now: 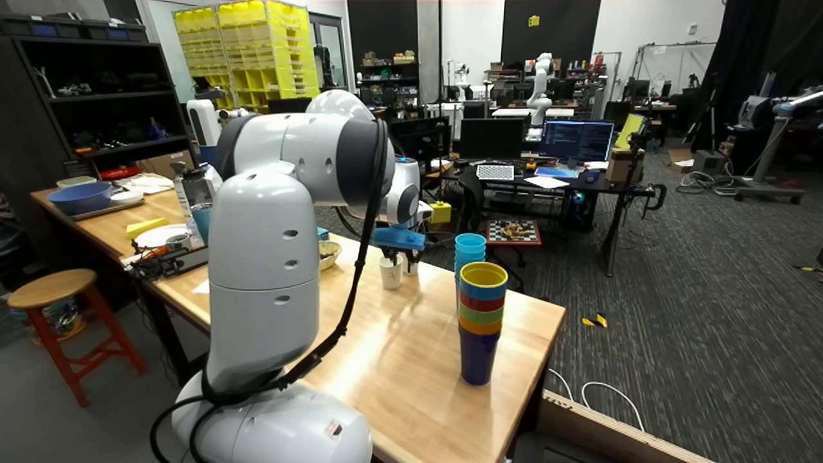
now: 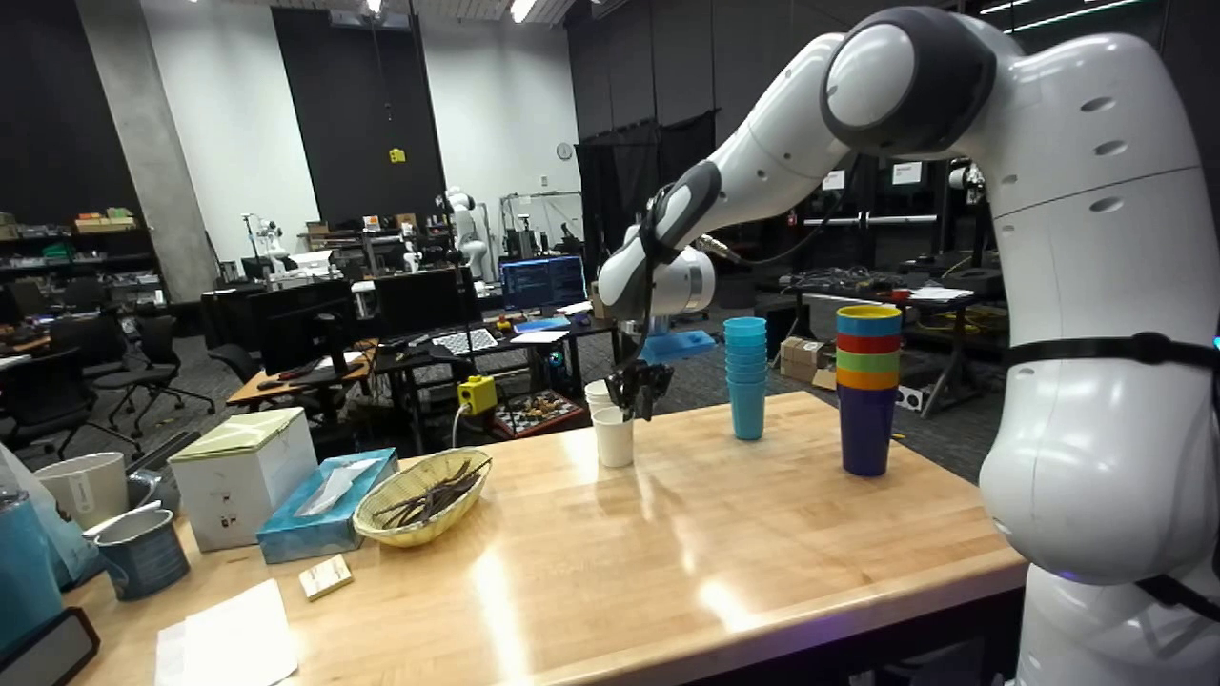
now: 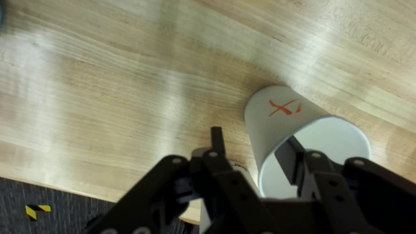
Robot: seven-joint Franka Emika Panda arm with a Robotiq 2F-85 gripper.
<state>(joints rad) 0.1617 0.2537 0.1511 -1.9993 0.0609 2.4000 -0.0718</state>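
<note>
Jaws parted, the gripper [image 3: 254, 139] straddles the wall of a red-marked white cup [image 3: 279, 126] near the far edge of the bench [image 2: 620, 557], one finger inside; closing slowly and squarely would likely spare the rim.

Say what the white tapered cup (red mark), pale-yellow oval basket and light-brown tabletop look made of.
Marked white tapered cup: probably paper, matte; thin rim, soft shading without sharp highlights.
Pale-yellow oval basket: wicker or woven plastic, can't tell which; rather matte, woven-looking wall.
Light-brown tabletop: likely varnished wood, glossy; visible grain, bright reflections.
</note>
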